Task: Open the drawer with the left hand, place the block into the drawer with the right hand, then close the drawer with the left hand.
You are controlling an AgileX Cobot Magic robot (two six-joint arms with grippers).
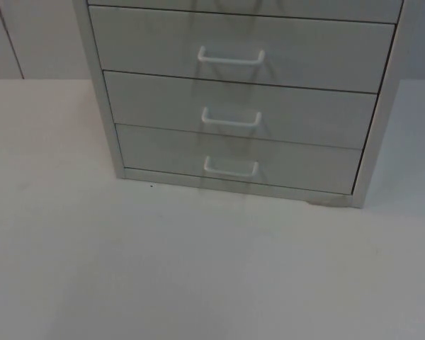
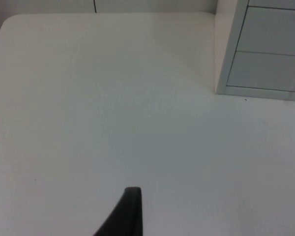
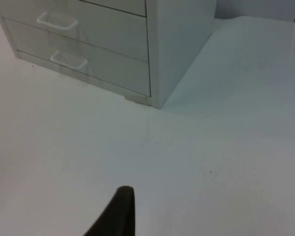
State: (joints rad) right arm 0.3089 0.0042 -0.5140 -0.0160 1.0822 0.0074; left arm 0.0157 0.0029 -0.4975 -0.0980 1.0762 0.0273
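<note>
From the top, the grey drawer cabinet [image 1: 241, 99] stands at the back of the white surface [image 1: 198, 269], all its drawers shut; the bottom drawer [image 1: 237, 159] carries a white handle [image 1: 231, 167], like the two above.

At my left wrist, my left hand [image 2: 125, 211] hovers over bare surface, the cabinet's corner near; I cannot tell how its fingers stand.

At my right wrist, my right hand [image 3: 115, 211] hovers before the cabinet's other corner; fingers likewise unclear.
</note>
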